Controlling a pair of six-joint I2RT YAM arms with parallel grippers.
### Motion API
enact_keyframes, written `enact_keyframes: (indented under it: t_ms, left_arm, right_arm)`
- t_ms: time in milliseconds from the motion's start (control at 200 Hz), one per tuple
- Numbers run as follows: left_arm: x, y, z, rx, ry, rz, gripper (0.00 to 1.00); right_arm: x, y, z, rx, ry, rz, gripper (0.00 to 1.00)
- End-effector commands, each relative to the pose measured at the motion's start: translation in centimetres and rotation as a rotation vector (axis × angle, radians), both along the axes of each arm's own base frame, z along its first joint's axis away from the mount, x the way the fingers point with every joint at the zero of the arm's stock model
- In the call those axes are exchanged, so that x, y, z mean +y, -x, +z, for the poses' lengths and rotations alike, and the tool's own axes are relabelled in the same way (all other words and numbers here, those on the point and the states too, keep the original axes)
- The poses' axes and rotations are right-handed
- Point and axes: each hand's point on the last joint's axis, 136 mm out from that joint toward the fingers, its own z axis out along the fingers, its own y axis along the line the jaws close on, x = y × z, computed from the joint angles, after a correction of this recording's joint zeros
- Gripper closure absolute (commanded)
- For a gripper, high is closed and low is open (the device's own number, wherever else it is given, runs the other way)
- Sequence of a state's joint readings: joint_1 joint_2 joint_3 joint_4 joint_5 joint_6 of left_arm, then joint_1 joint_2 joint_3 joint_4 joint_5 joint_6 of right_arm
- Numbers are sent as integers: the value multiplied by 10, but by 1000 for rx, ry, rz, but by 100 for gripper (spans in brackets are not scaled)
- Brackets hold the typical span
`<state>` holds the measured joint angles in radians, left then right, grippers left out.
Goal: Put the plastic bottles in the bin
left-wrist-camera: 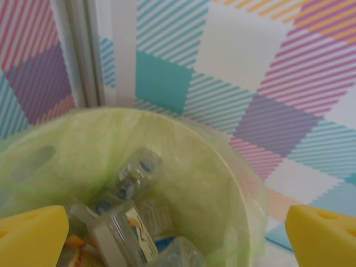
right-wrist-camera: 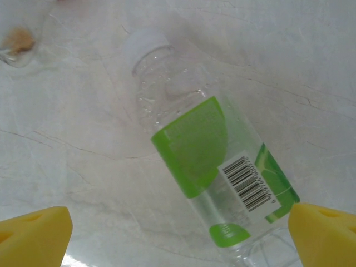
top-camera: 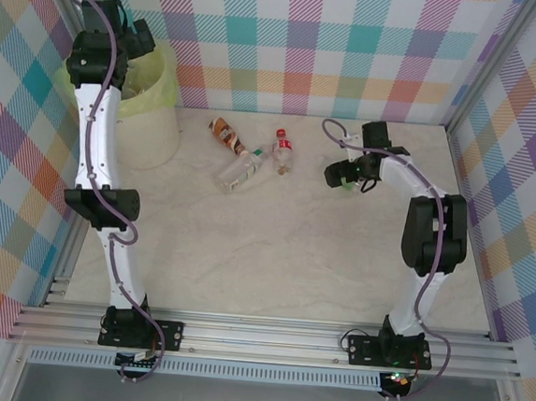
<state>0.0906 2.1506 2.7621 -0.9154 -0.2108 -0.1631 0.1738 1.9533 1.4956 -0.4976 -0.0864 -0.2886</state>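
Observation:
My left gripper (top-camera: 139, 43) hangs open over the bin (top-camera: 157, 133), a white bucket lined with a yellow-green bag (left-wrist-camera: 222, 167). Nothing is between its yellow fingertips (left-wrist-camera: 30, 236). Several clear plastic bottles (left-wrist-camera: 130, 178) lie inside the bin. My right gripper (top-camera: 345, 176) is open, low over a green-labelled bottle with a white cap (right-wrist-camera: 211, 161) that lies on the table between its spread fingertips (right-wrist-camera: 33, 233), untouched. Three more bottles lie mid-table: a brown-labelled one (top-camera: 223, 133), a clear one (top-camera: 239, 172) and a red-capped one (top-camera: 283, 151).
Checked walls close the table on the left, back and right. The bin stands in the back left corner against a metal post (left-wrist-camera: 83, 55). The pale marble-like tabletop (top-camera: 272, 257) runs bare toward the arm bases.

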Motion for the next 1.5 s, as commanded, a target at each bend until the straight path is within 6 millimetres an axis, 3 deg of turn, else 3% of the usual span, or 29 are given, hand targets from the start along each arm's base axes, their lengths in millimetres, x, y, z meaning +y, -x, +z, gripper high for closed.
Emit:
enact_keyframes:
  t_ms: [0, 330, 430, 540, 605, 765, 905, 1060, 1165, 1345, 1495]
  left_arm:
    - [-21, 39, 47, -98, 89, -91, 0]
    - [-51, 91, 30, -188, 182, -165, 0]
    - [-64, 95, 19, -203, 232, -187, 0]
    - [-87, 94, 23, -234, 285, -242, 0]
    - [-96, 93, 16, -225, 334, -245, 0]
    - [-138, 95, -19, -178, 422, -338, 0]
    - [-175, 103, -53, -82, 485, -416, 0]
    - [-220, 113, -85, -26, 563, -509, 0]
    - [-246, 123, -118, 46, 579, -554, 0]
    - [-270, 143, -178, 163, 610, -589, 0]
    - [-283, 157, -211, 202, 694, -609, 0]
  right_arm:
    - [6, 1, -8, 47, -29, 93, 0]
    - [14, -13, -39, 144, -37, 139, 1]
    - [23, -9, -40, 171, -86, 161, 4]
    - [13, -16, -47, 155, -44, 97, 3]
    - [13, -16, -49, 162, -44, 92, 4]
    - [12, -15, -46, 153, -68, 28, 20]
    - [12, -10, -28, 95, -111, -29, 34]
    - [13, 12, -13, 68, -185, -93, 43]
    - [19, 32, 0, 45, -261, -137, 45]
    - [40, 73, 25, 2, -409, -137, 48]
    - [68, 109, 55, -27, -586, -69, 49]
